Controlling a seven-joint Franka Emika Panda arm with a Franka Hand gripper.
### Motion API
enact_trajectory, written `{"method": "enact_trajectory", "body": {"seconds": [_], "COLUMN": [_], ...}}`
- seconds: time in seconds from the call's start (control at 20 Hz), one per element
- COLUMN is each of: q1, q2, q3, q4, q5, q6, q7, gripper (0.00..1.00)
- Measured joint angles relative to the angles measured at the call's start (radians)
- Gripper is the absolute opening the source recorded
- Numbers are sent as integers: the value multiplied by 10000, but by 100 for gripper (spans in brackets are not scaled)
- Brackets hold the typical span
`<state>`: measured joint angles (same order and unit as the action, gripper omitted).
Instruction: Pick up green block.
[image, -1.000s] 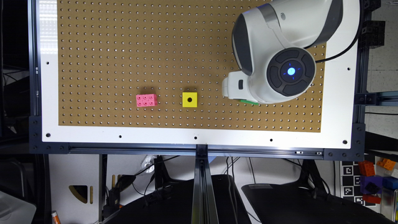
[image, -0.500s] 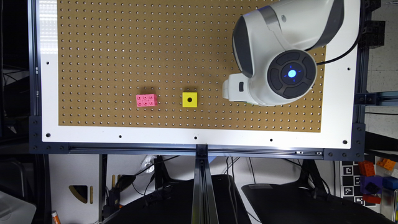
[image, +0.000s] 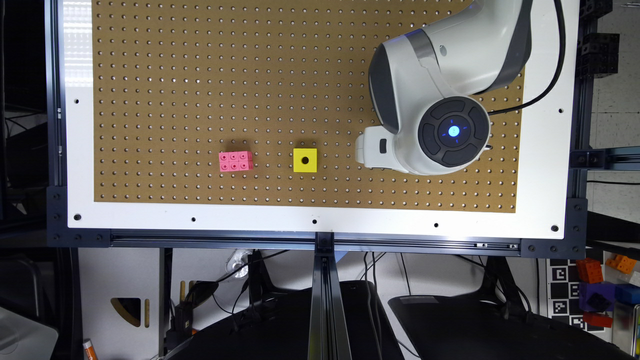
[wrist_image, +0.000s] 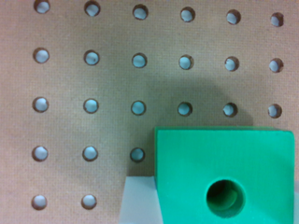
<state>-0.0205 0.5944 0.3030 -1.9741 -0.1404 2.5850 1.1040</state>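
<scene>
The green block (wrist_image: 224, 177) sits close under the wrist camera, its top face with the round dark hole sharp and large, running out of the picture at the near edge. It seems to rest on the brown pegboard (wrist_image: 93, 84), which casts no clue of a lift: the block's shadow lies tight against it. A pale blurred shape beside the block is one finger of the pincer, and the pincer is closed on the block.

In the exterior view the block is covered by the arm (image: 440, 100), whose white end part (image: 372, 150) hangs low over the pegboard toward the exterior view's right. To the left of it stand the yellow cube (image: 305, 160) and, further left, the pink studded brick (image: 236, 161), both well apart from the arm and untouched on the bench (image: 325, 220).

As a judgement, the approach is done and the arm is placed over the right piece; the closing of the grip is made, and the lift is left.
</scene>
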Motion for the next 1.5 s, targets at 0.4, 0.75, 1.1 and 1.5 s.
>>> {"method": "enact_trajectory", "body": {"seconds": [0.4,0.75,1.1,1.5], "q1": [-12,-10,-9,-12], "q2": [-16,-21,-22,-644], "q3": [-47,-61,-62,-36], "q4": [-4,-4,-4,-4], "q5": [-2,-3,-4,-3], "q6": [-60,-78,-80,-687], "q7": [1,1,1,36], "gripper": [0,0,0,0]}}
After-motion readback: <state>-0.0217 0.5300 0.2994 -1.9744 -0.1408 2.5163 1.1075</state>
